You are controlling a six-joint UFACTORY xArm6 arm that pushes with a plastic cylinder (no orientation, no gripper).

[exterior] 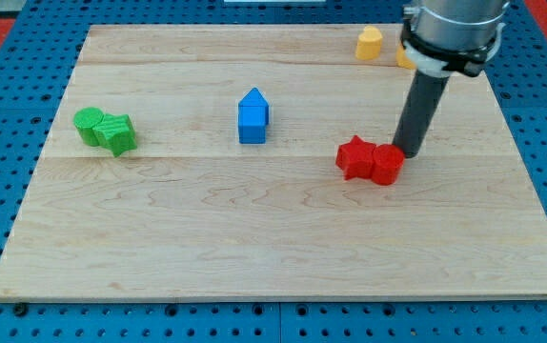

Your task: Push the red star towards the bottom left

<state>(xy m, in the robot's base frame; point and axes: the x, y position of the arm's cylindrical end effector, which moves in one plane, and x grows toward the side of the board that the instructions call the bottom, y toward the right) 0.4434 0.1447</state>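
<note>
The red star [354, 157] lies right of the board's middle, touching a second red block [387, 163] on its right side. My tip [410, 151] stands just to the upper right of the second red block, touching or nearly touching it. The dark rod rises from there to the arm at the view's top right.
Two green blocks [105, 130] sit together at the left. A blue cube and a blue triangle behind it stand left of the red pair. A yellow block [370, 43] lies near the top edge; another yellow block [404, 57] is mostly hidden behind the arm. The wooden board [254, 238] is bordered by blue pegboard.
</note>
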